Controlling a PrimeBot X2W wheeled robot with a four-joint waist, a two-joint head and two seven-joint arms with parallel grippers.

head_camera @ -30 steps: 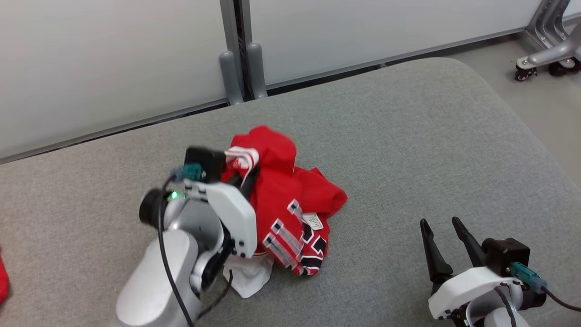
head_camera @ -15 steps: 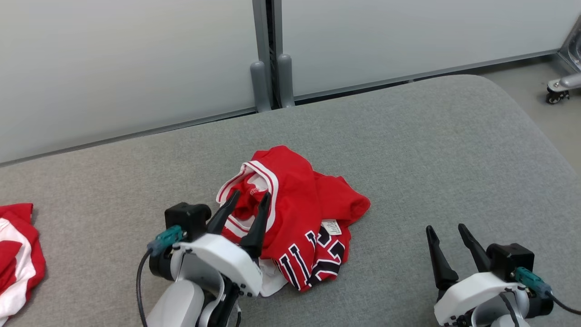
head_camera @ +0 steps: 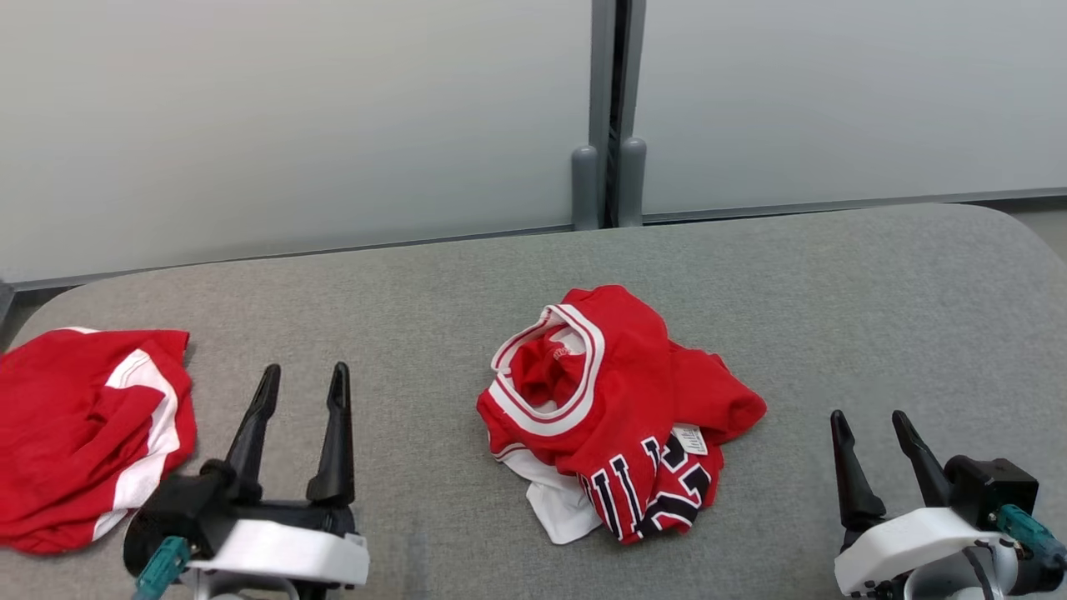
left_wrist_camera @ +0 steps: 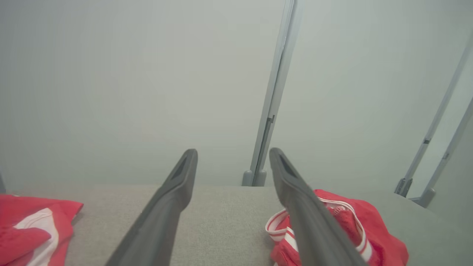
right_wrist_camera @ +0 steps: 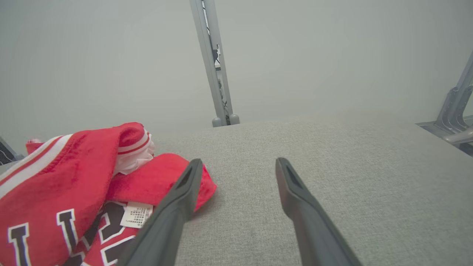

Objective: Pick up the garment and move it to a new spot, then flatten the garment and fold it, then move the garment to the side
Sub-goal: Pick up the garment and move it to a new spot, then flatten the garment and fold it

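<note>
**A:** Where is the garment?

**B:** The red garment (head_camera: 633, 392) lies crumpled on the grey bench (head_camera: 834, 317), almost straight in front of the grey post (head_camera: 608, 179), on the robot's side of it. A white-trimmed opening faces up. Black-and-white lettering shows on the fold farthest from the post, with a white label (head_camera: 690, 439) beside it and some white cloth poking out underneath.

**A:** Is anything gripping it?

**B:** No. The left jaws are released and empty, their fingers (head_camera: 338, 433) parted and pointing toward the wall behind the post. They sit left of the post, farther from it than the garment is, and apart from the garment. The left wrist view shows bare bench between the fingers.

**A:** And the right side?

**B:** The right jaws are also released and hold nothing. Their fingers (head_camera: 846, 475) stand right of the post, again farther from it than the garment and clear of it.

**A:** Anything else on the bench?

**B:** A second red-and-white cloth (head_camera: 75, 417) lies bunched far to the left of the post, beyond the left jaws.
</note>
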